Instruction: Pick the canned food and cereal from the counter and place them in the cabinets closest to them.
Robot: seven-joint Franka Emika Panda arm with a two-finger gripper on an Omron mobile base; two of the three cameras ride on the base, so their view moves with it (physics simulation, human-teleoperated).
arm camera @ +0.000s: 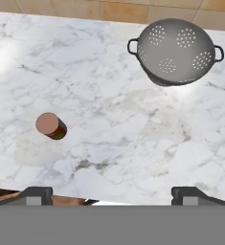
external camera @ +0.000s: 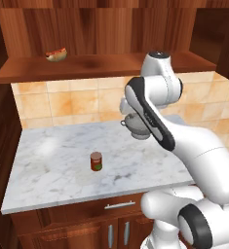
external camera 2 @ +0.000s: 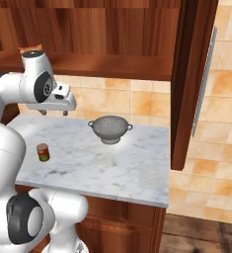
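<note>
The pincer [arm camera: 112,194] hangs high above the counter [external camera: 47,160] with its jaws spread wide and nothing between them, the two dark fingertips [arm camera: 36,195] standing far apart over the counter's front edge in the hand view. Down on the marble stands the canned food [external camera: 96,161], upright, red label with a green patch, sitting alone a little toward the front edge and roughly midway along the counter. From the right base view the canned food [external camera 2: 43,152] sits close to the arm's white body, and from above its [arm camera: 51,126] reddish top shows round. Well apart from it, toward the back wall, rests the grey colander [external camera 2: 110,129], its perforated bowl and two small handles plain in the hand view [arm camera: 176,51]. Up on the open shelf of the cabinets [external camera: 101,65] lies a hot dog [external camera: 56,54].
</note>
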